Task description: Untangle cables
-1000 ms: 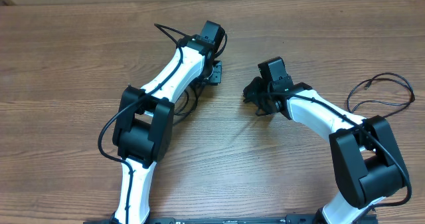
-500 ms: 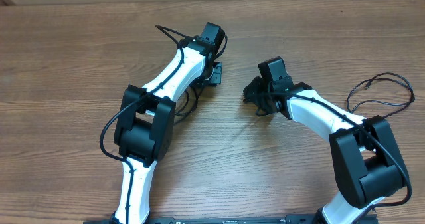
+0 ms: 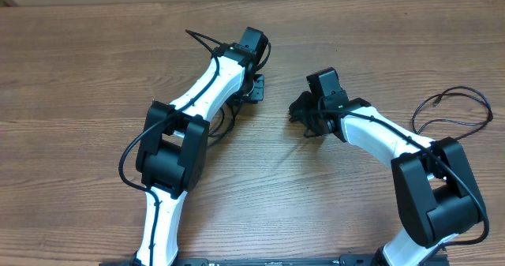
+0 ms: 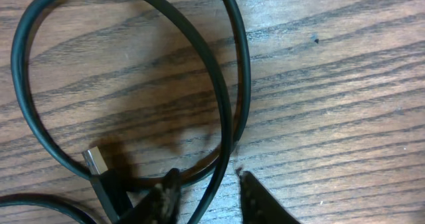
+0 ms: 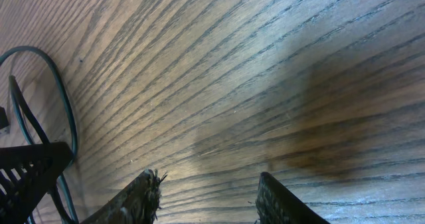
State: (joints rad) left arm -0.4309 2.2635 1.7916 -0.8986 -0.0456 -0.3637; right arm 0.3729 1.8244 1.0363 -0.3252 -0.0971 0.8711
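Black cables [image 4: 226,111] lie in loose loops on the wooden table, with a silver USB plug [image 4: 96,161] at the lower left of the left wrist view. My left gripper [image 4: 206,174] is open low over them, and one strand [image 4: 216,191] runs between its fingers. In the overhead view the left gripper [image 3: 254,88] sits over cable loops [image 3: 225,118] that are mostly hidden by the arm. My right gripper [image 5: 208,175] is open and empty over bare wood. It also shows in the overhead view [image 3: 302,112], just right of the left gripper. A thin separate cable [image 3: 458,108] lies far right.
The right wrist view shows a cable loop [image 5: 65,111] and a black part of the left gripper [image 5: 30,171] at its left edge. The wooden table [image 3: 95,69] stretches to the left and back of both arms.
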